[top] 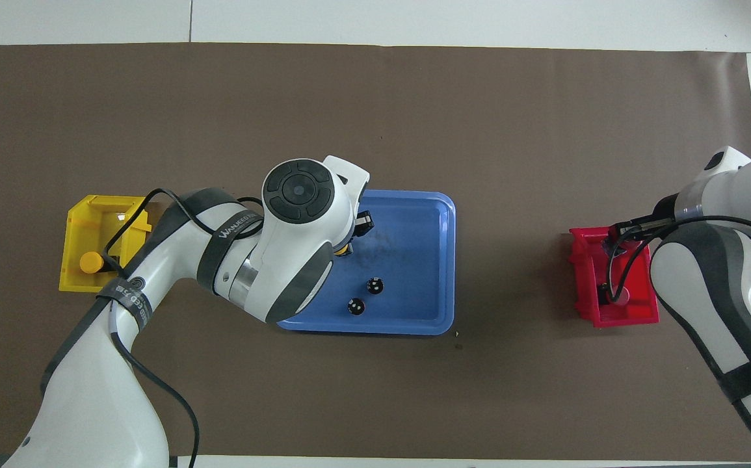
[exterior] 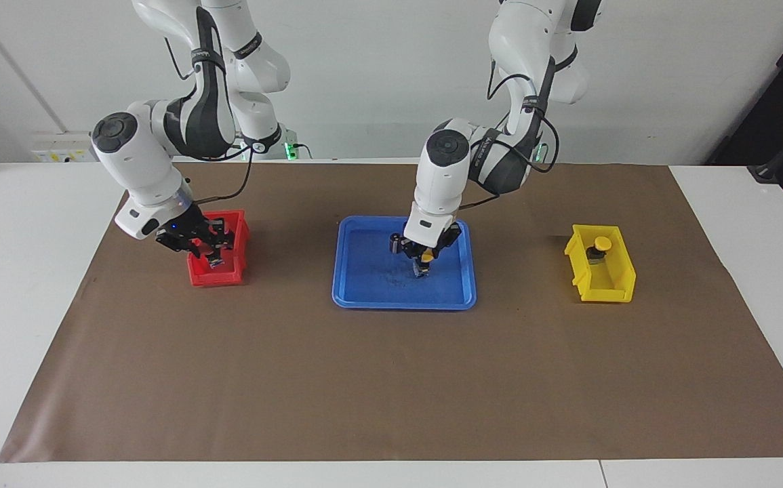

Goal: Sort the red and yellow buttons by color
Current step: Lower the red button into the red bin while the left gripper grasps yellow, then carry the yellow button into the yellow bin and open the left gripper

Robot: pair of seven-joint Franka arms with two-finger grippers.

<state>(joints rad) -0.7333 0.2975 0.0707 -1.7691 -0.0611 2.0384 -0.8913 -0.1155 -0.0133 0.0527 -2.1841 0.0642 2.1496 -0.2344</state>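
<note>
My left gripper (exterior: 423, 266) is raised above the blue tray (exterior: 364, 298) and shut on a yellow button (exterior: 426, 256) with a dark base. In the overhead view the arm hides most of it and only a bit of yellow (top: 344, 249) shows. Two small black round pieces (top: 375, 285) (top: 355, 306) lie in the tray nearer to the robots. A yellow button (exterior: 602, 243) stands in the yellow bin (exterior: 618, 288). My right gripper (exterior: 211, 256) is low over the red bin (exterior: 225, 276), where a small round piece (top: 618, 296) shows.
A brown mat (exterior: 391, 379) covers the table. The yellow bin (top: 76, 221) is at the left arm's end and the red bin (top: 635, 315) at the right arm's end, with the blue tray (top: 443, 260) between them.
</note>
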